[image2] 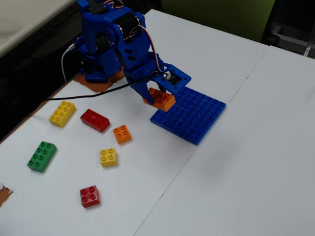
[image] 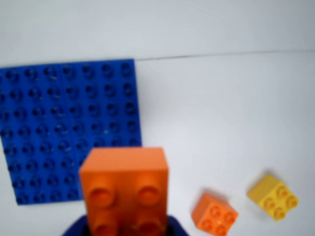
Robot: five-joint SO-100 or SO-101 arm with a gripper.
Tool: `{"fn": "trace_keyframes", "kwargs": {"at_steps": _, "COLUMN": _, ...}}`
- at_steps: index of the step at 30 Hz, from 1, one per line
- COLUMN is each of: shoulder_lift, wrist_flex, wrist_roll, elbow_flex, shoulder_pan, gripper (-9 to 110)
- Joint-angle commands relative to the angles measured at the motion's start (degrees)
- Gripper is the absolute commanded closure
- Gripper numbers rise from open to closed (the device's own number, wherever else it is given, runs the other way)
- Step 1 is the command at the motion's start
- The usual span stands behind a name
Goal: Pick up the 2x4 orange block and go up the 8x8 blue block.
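Note:
The 2x4 orange block hangs in the air, clamped in my blue gripper, just over the near-left edge of the 8x8 blue block. In the wrist view the orange block fills the bottom centre, studs toward the camera, with the gripper shut on its lower end. The blue plate lies flat behind and to the left of it. The block's far end overlaps the plate's corner in this view.
Loose bricks lie left of the plate in the fixed view: yellow oblong, red oblong, small orange, small yellow, green, small red. The wrist view shows the small orange and small yellow.

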Motion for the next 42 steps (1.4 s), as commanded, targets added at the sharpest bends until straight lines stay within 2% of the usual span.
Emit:
{"fn": "trace_keyframes", "kwargs": {"at_steps": 1, "shoulder_lift": 0.0, "wrist_flex": -1.2, "wrist_roll": 2.5, "elbow_flex": -3.2, "shoulder_pan": -2.3, "gripper": 101}}
{"fn": "trace_keyframes", "kwargs": {"at_steps": 13, "shoulder_lift": -6.4, "wrist_flex": -0.5, "wrist_roll": 8.6, "elbow_flex": -6.7, "shoulder_pan": -6.8, "gripper": 101}}
{"fn": "trace_keyframes", "kwargs": {"at_steps": 42, "shoulder_lift": -9.6, "wrist_flex": 7.1, "wrist_roll": 12.7, "elbow_flex": -14.3, "shoulder_pan": -10.7, "gripper": 101}}
